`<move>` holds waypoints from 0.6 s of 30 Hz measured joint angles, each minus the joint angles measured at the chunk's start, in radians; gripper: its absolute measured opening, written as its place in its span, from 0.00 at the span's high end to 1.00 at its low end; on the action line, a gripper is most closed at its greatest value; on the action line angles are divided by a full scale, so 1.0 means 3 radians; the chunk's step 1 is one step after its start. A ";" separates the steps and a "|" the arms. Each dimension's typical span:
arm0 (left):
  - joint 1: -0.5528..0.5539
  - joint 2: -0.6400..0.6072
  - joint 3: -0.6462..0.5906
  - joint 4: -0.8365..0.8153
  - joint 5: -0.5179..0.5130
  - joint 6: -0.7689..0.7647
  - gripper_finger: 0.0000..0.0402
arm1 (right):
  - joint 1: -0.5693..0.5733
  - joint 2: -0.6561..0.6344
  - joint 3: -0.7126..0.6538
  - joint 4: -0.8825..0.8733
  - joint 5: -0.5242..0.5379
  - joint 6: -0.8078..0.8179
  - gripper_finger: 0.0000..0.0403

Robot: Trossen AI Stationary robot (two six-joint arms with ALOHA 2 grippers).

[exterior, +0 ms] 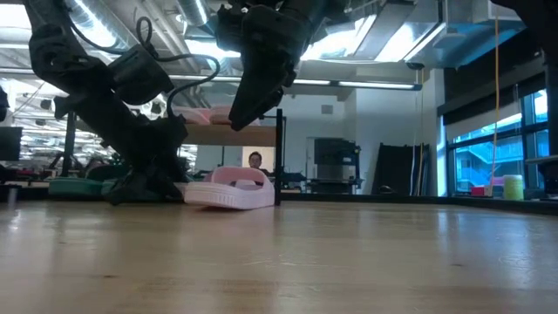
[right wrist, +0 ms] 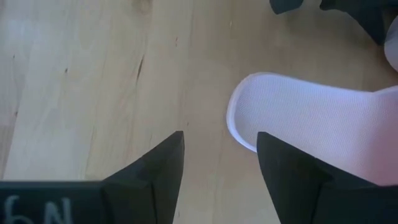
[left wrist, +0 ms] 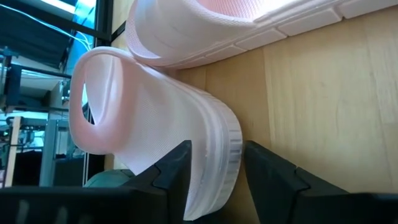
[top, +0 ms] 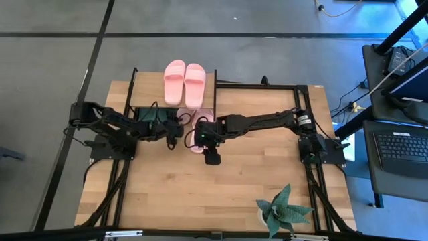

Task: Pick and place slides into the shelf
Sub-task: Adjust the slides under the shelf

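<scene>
A pair of pink slides [top: 184,82] lies on the shelf's plank top [top: 210,90] at the table's far edge. Two more pink slides lie on the table in front of it, mostly hidden under the arms in the high view. My left gripper [left wrist: 214,158] reaches in low from the left and is closing on the nearer pink slide [left wrist: 155,118]. The other pink slide [left wrist: 205,31] lies just beyond it. My right gripper [right wrist: 221,146] is open and hangs above the table [exterior: 237,118], pointing down, beside one end of a pink slide [right wrist: 311,130]. A dark green shape [top: 148,115] shows under the left arm. My left gripper is closing on the pink slide at one end of its thick sole [left wrist: 225,146], with the strap farther along. One finger [left wrist: 177,165] lies on the footbed side and the other finger [left wrist: 267,168] on the underside, next to the tabletop. It comes in at a slant from the table's left. The slide [exterior: 231,192] stays low on the table.
A potted green plant [top: 284,211] stands near the table's near right corner. The shelf's black legs [exterior: 279,157] rise just behind the slides. A wide stretch of bare wood [top: 167,194] lies toward the near edge. A person shows far off in the room behind.
</scene>
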 joint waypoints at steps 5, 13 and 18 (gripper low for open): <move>0.0002 0.0000 -0.0001 -0.0003 0.0024 0.0009 0.75 | 0.0000 0.0000 0.0000 0.0000 0.0000 0.0000 0.50; 0.0009 0.0000 -0.0004 -0.0012 0.0118 -0.0034 0.94 | 0.0003 0.0000 0.0000 -0.0002 0.0000 0.0000 0.50; 0.0009 0.0000 -0.0004 -0.0014 0.0132 -0.0074 0.97 | 0.0003 0.0000 0.0000 -0.0003 -0.0001 0.0056 0.50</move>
